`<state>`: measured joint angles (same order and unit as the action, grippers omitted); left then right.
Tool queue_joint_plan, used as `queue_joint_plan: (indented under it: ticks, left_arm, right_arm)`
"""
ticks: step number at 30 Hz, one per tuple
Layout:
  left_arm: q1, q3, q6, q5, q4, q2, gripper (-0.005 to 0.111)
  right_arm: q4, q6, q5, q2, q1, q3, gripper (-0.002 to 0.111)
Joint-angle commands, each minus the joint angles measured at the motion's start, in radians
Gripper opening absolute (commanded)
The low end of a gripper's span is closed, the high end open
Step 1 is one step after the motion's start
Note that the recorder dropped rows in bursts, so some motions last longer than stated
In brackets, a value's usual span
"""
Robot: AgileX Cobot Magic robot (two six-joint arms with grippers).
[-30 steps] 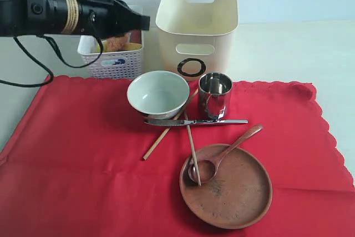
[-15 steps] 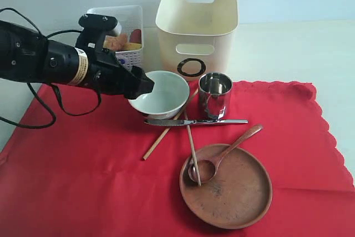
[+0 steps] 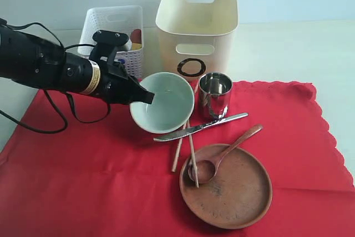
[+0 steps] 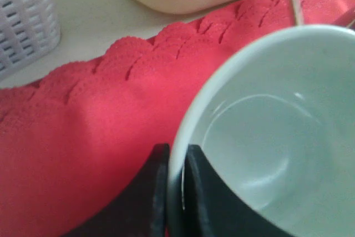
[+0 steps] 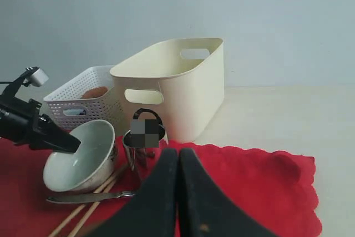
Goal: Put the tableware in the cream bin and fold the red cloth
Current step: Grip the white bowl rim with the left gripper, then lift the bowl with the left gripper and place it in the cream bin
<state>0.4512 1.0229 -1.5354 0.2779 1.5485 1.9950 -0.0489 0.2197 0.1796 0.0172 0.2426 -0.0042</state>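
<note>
Slightly tilted pale grey-white bowl, glossy inside

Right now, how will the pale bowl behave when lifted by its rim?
The bowl looks glazed and smooth, so it may slip in the left gripper, which pinches one rim edge. Tilted as it is, it will probably swing. It seems ceramic, so fragile.

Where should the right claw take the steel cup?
Probably by the rim, from above, with one finger inside: the steel cup stands upright, mouth open. Take the wall away from the bowl, which tilts close beside it; that side is free.
</note>
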Motion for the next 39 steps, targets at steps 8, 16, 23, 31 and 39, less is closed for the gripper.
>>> queue_joint_plan:
  ticks: [8,16,23,31,39]
  left_arm:
    - [-0.001,0.0,0.019,-0.023,0.012,0.005,0.0]
    - [-0.001,0.0,0.019,-0.023,0.012,-0.01,0.0]
    - [-0.001,0.0,0.016,-0.017,0.012,-0.09,0.0]
    - [-0.001,0.002,0.012,-0.017,0.002,-0.232,0.0]
    - [-0.001,0.131,0.012,-0.009,-0.061,-0.313,0.0]
  right_arm:
    - [-0.002,0.001,-0.001,-0.007,0.002,0.004,0.0]
    - [-0.002,0.001,-0.001,-0.007,0.002,0.004,0.0]
    - [-0.002,0.001,-0.001,-0.007,0.002,0.004,0.0]
    - [-0.002,0.001,-0.001,-0.007,0.002,0.004,0.0]
    - [-0.002,0.001,-0.001,-0.007,0.002,0.004,0.0]
